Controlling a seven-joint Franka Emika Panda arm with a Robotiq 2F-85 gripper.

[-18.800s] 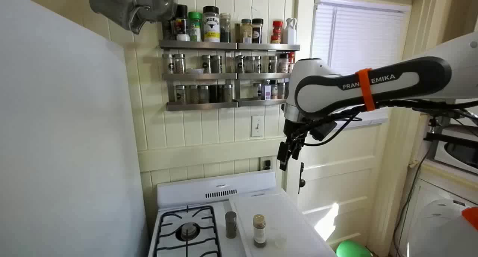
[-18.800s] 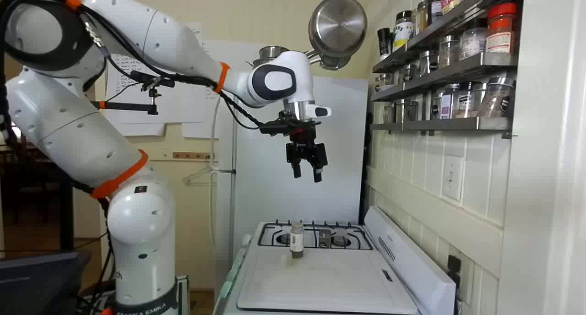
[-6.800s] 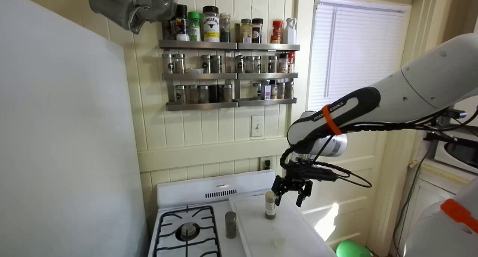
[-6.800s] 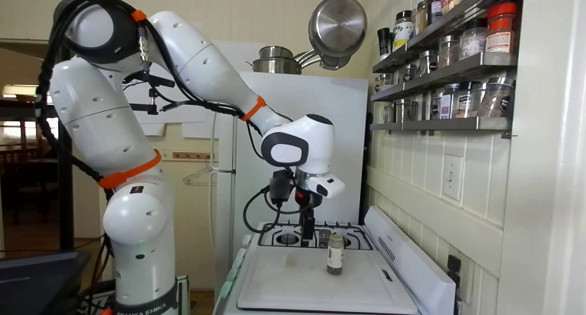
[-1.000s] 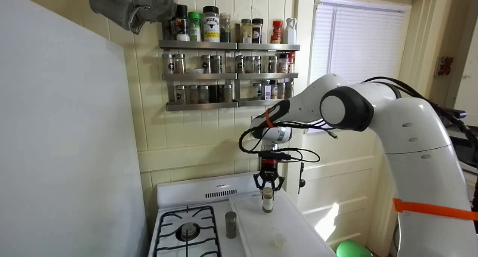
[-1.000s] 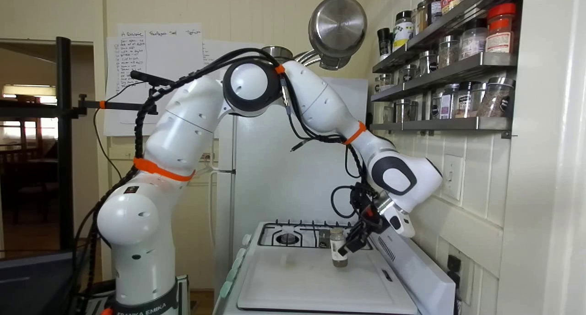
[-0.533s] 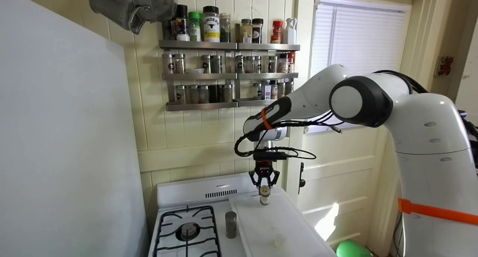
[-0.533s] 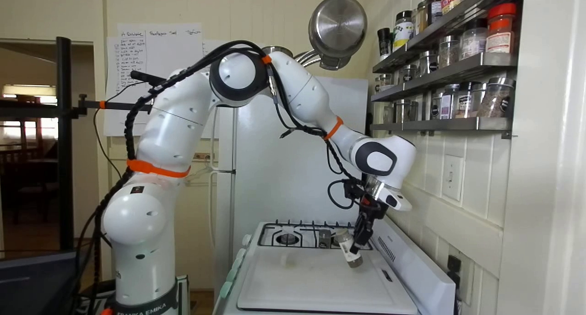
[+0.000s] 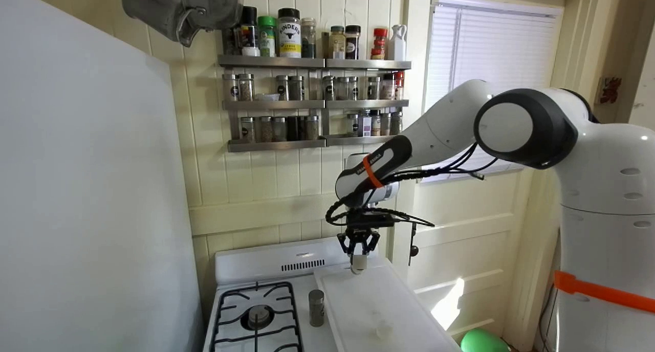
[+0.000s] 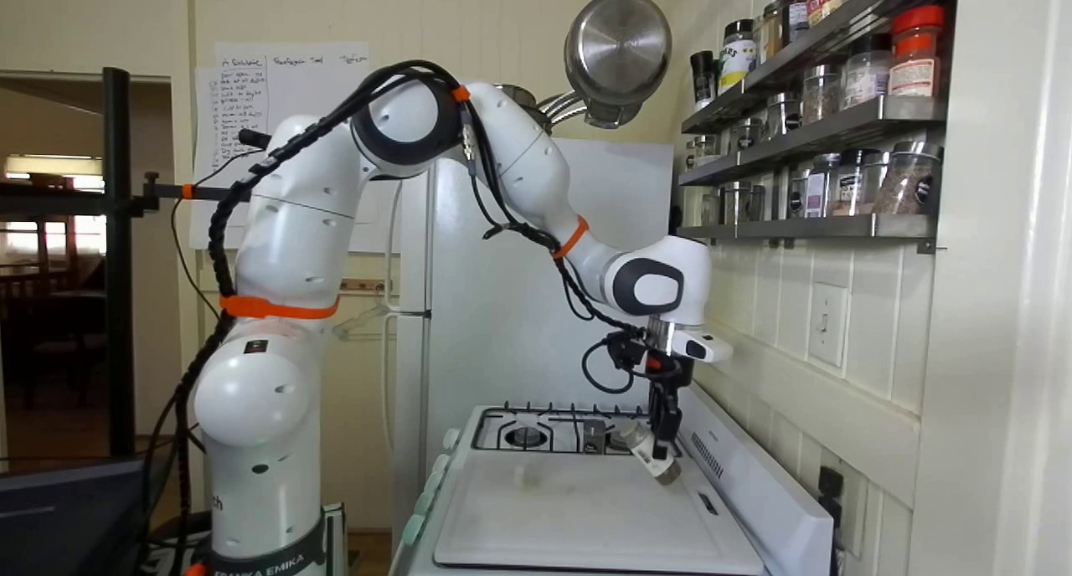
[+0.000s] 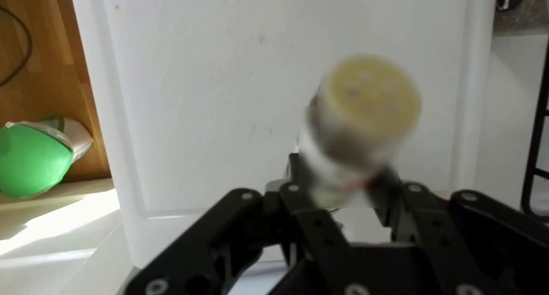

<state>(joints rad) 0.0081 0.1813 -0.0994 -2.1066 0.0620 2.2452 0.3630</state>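
Fingers (image 10: 667, 425) grip a tilted jar (image 10: 647, 453) over the stove cover (image 10: 578, 517), below shelves (image 10: 821, 142).

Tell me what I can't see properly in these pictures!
Tilted jar: label blurred in the wrist view.
Standing jar: label cut off by the wrist view's top edge.
Green thing: cut off by the wrist view's left edge.
White paper: in an exterior view, partly behind the arm; most writing too small.

Spice shaker (image 10: 646, 456): in the hand (image 9: 359, 255), over the stove cover (image 10: 586, 517).
Spice jar (image 9: 317, 308): between stove cover and burner grate (image 9: 256, 327).
Refrigerator (image 10: 536, 308): behind the stove (image 10: 754, 475) in an exterior view.
Wall shelves (image 9: 286, 105): above the stove.
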